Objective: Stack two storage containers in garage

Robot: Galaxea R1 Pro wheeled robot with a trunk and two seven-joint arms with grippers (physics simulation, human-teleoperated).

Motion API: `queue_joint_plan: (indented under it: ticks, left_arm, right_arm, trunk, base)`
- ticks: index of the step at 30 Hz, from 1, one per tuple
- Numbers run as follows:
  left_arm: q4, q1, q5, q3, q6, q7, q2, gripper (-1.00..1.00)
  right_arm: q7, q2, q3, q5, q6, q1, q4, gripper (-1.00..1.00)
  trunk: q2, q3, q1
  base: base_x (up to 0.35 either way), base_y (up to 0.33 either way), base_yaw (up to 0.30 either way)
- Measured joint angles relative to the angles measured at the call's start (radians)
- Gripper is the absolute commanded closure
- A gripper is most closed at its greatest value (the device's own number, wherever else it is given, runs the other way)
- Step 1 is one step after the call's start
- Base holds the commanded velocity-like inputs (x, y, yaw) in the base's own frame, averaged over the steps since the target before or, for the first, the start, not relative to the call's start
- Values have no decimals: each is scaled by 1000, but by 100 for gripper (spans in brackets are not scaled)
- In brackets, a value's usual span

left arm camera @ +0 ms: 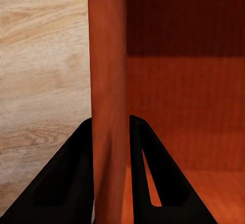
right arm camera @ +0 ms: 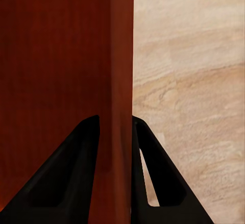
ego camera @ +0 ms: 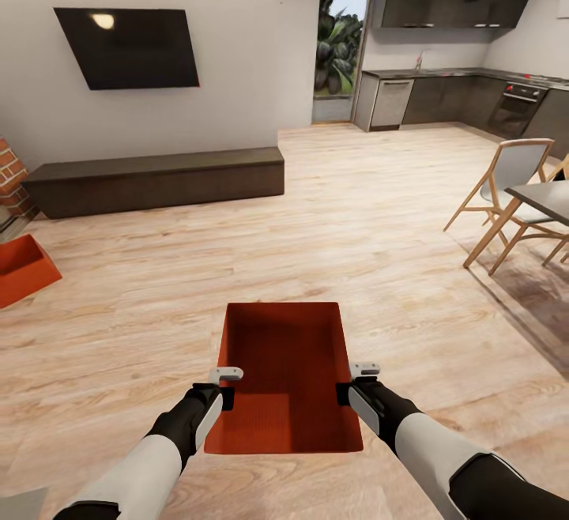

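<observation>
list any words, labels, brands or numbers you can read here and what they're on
None: no readable text anywhere.
The held storage container, the second storage container, the wall TV and the oven carry no legible marking.

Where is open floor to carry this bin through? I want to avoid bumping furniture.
Widest bare planks run between the low bench and the dining chair, toward the kitchen. It is crowded at the right by chair and table, tighter at far left by the second bin.
</observation>
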Motion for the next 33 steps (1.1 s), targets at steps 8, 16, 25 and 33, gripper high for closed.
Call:
queue_joint_plan:
  ticks: [8,16,25,33]
  left_arm:
    - [1,0,2,-1,-2,0,0,100]
    - [1,0,2,-1,-2,0,0,100]
    - [1,0,2,-1,-2,0,0,100]
    - [1,0,2,-1,-2,0,0,100]
  right_arm:
    - [0,0,0,1,0,0,-1,100]
    - [0,0,0,2,0,0,-1,100]
    - [0,0,-1,1,0,0,0,100]
    - [0,0,-1,2,0,0,-1,100]
  trunk:
    - [56,25,-31]
    - [112,50,-61]
    - [175,78,-96]
    - [231,104,-127]
  base:
    - [0,0,0]
    - [0,0,0]
    - [0,0,0]
    - [0,0,0]
